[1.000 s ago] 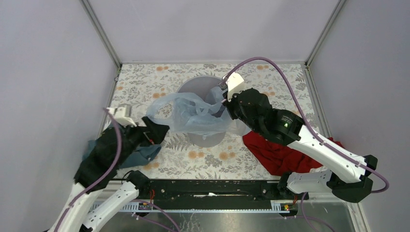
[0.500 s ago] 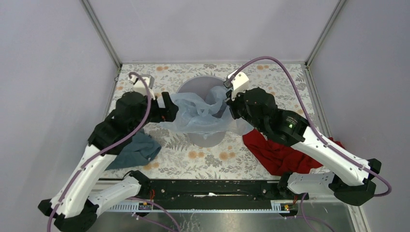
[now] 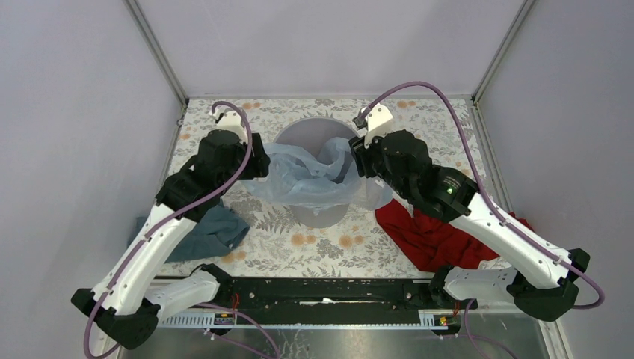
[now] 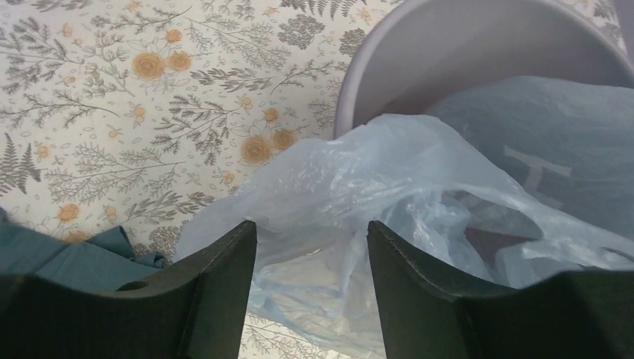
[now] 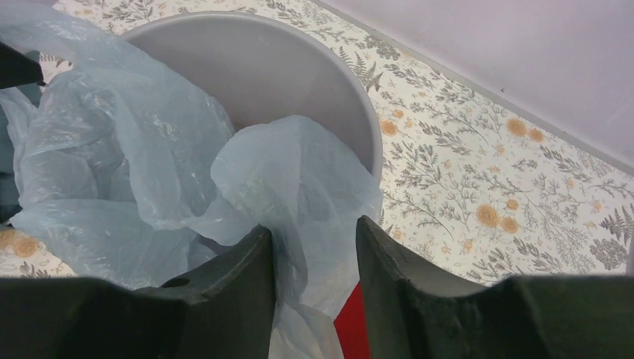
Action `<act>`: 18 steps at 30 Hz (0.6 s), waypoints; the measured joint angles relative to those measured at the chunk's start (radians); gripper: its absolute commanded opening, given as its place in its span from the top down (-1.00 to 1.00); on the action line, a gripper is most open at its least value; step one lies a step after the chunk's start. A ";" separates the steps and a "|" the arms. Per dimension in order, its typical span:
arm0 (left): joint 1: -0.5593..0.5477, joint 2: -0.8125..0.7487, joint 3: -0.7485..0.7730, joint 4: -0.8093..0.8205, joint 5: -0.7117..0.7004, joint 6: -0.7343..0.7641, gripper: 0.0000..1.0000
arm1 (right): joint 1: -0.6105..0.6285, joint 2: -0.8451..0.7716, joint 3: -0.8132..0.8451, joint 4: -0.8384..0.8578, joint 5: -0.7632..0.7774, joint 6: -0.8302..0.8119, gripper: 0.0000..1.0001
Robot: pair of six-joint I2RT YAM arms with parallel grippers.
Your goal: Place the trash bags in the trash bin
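The pale-blue trash bag (image 3: 303, 178) is draped over the near rim of the grey trash bin (image 3: 303, 134), partly inside and partly hanging down its front and left side. My left gripper (image 3: 262, 166) is open at the bag's left edge; in the left wrist view (image 4: 310, 228) the bag (image 4: 389, 172) lies between and beyond the spread fingers, with the bin (image 4: 448, 52) behind. My right gripper (image 3: 351, 168) is at the bin's right rim. In the right wrist view (image 5: 314, 224) its jaws stand apart with a fold of bag (image 5: 299, 179) hanging between them.
A dark teal cloth (image 3: 213, 232) lies on the floral tabletop left of the bin and shows in the left wrist view (image 4: 60, 258). A red cloth (image 3: 426, 235) lies to the right under my right arm and shows in the right wrist view (image 5: 348, 329). Grey walls enclose the table.
My left arm swung from the near left over the teal cloth up to the bag's left edge by the bin. The right gripper shifted slightly back along the rim; the bag settled.
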 measured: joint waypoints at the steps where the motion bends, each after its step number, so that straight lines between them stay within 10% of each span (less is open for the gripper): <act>1: 0.006 0.010 0.001 0.000 -0.002 0.001 0.08 | -0.002 0.000 0.000 0.000 0.005 0.000 0.15; 10: 0.055 0.061 0.017 0.030 -0.004 0.011 0.90 | -0.028 0.037 0.015 -0.019 0.066 0.011 0.30; 18: 0.139 0.142 0.023 0.113 -0.006 -0.019 1.00 | -0.173 0.116 0.021 -0.001 0.072 0.014 0.44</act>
